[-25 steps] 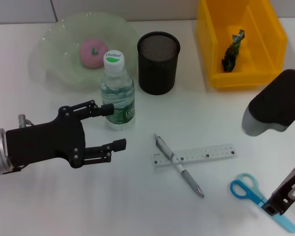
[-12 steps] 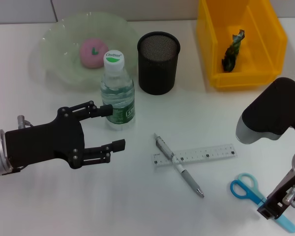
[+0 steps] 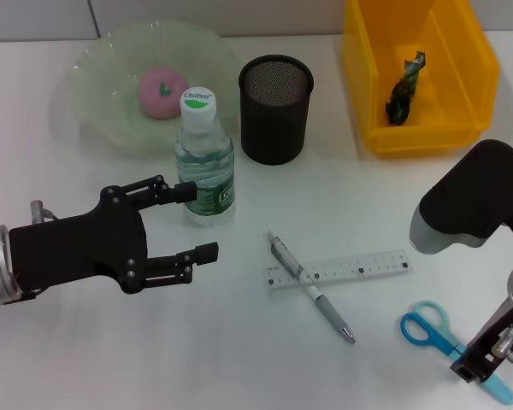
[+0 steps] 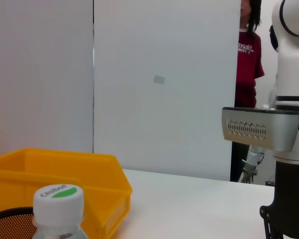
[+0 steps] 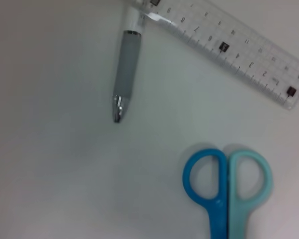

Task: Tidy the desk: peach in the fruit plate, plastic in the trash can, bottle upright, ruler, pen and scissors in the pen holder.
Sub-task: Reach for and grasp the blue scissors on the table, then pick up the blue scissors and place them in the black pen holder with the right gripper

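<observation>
The pink peach [image 3: 161, 90] lies in the green fruit plate [image 3: 98, 64]. An upright bottle [image 3: 203, 162] stands in front of the plate, its cap [image 4: 58, 198] low in the left wrist view. My left gripper [image 3: 198, 220] hangs open just left of the bottle, holding nothing. A black mesh pen holder [image 3: 275, 107] stands mid-table. The pen [image 3: 312, 289] lies across the clear ruler [image 3: 342, 267]. Blue scissors [image 3: 429, 328] lie at the front right, with my right gripper [image 3: 481, 363] over their blades. The right wrist view shows the scissors [image 5: 228, 189], pen [image 5: 125, 74] and ruler [image 5: 224, 47]. Crumpled plastic [image 3: 404, 85] sits in the yellow trash can [image 3: 363, 94].
The right arm's wrist camera hangs above the table in front of the yellow bin. The yellow bin [image 4: 65, 169] and the right arm's column [image 4: 286, 129] show in the left wrist view. A person in a red shirt [image 4: 249, 64] stands beyond the table.
The right arm has shifted slightly left and its wrist has settled a little lower over the scissors. The left arm and all objects have stayed put.
</observation>
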Robot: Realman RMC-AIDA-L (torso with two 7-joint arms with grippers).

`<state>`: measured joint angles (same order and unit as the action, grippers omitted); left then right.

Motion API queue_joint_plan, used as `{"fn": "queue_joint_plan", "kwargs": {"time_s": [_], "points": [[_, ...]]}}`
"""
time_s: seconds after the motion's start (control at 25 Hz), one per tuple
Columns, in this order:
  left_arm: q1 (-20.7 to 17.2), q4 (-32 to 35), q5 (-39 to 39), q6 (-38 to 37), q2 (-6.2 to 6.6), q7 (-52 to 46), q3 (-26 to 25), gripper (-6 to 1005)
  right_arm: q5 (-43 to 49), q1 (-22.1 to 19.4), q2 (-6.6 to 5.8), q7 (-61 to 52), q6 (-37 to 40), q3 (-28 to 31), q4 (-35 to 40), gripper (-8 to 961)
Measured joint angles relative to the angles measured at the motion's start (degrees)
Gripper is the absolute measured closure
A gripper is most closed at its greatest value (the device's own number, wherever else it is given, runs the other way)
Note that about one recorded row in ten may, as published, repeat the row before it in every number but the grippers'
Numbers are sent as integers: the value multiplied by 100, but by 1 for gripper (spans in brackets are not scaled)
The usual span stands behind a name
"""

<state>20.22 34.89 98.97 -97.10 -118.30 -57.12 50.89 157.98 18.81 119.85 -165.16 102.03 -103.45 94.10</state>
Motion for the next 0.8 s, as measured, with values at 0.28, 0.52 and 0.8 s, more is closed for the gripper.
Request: {"fn": "queue_joint_plan", "kwargs": {"time_s": [0.28,0.52,0.8], "points": [[22,0,0,-11,0,0,0,199,40,0,-3,-12,-9,-59,0,643],[25,0,0,-13,0,0,0,199,38,-16,1,-10,-53,-128,-1,646],[12,0,-1,-20,0,0,-2,199,10,-161,4,21,-39,-73,328,755]]}}
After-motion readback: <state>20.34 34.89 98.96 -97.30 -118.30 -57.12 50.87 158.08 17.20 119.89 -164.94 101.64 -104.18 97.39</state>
